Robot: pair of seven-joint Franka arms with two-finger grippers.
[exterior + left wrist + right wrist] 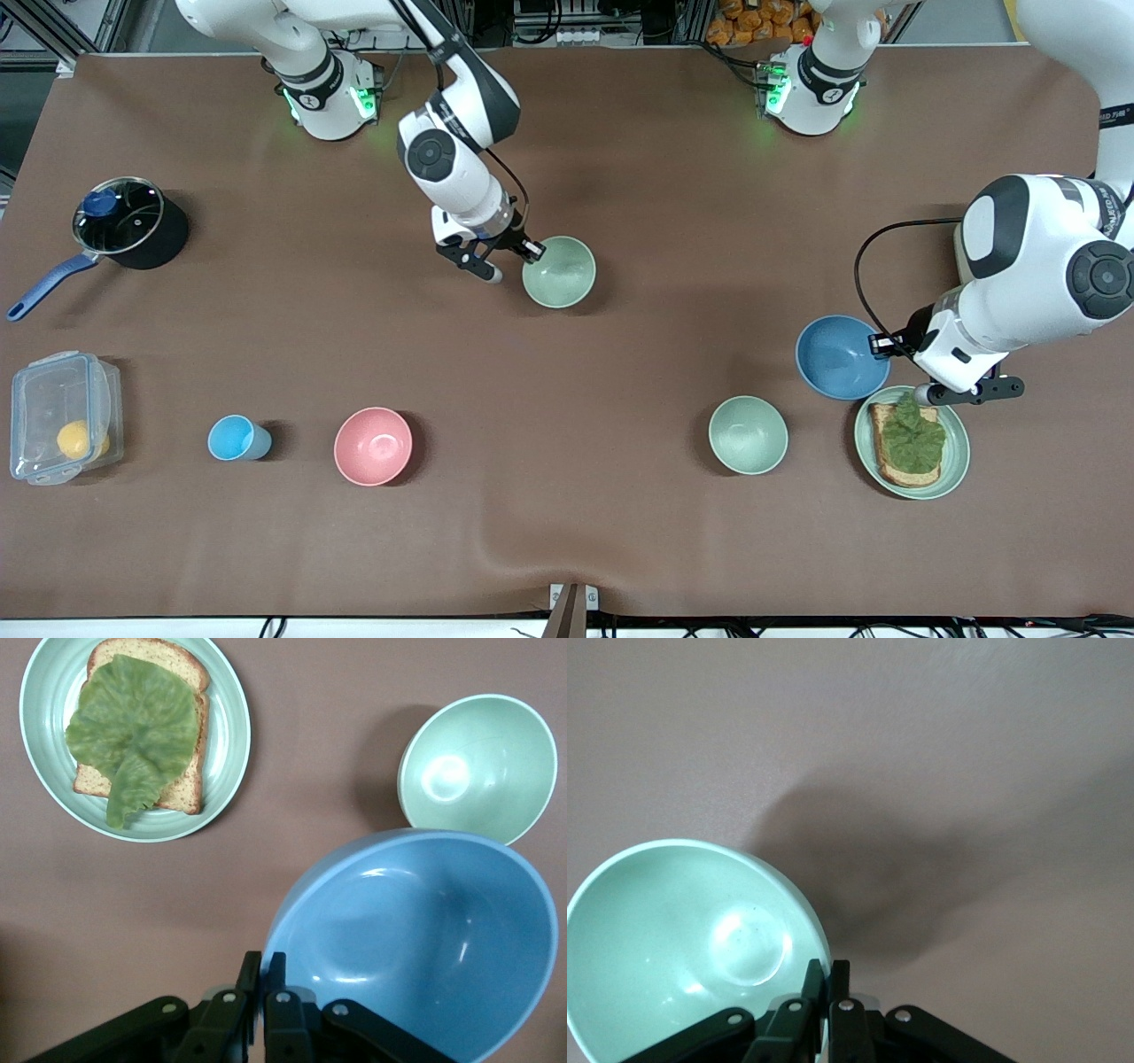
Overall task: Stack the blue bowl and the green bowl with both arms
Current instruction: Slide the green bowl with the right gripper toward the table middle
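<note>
The sky-blue bowl [840, 356] hangs tilted in my left gripper [882, 345], which is shut on its rim, well above the table beside the toast plate. In the left wrist view the blue bowl [425, 948] is pinched at its edge by the left gripper [263, 962]. My right gripper [534, 252] is shut on the rim of a pale green bowl [560, 271], held a little over the middle of the table. In the right wrist view that green bowl [682, 939] casts a shadow apart from it, with the right gripper [827, 971] on its rim.
A second green bowl [748, 434] [478, 762] rests nearer the front camera, next to the green plate [955, 461] [232, 718] with toast and lettuce. A pink bowl [373, 446], a light-blue cup [236, 438], a plastic box [58, 425] and a pot [133, 223] sit toward the right arm's end.
</note>
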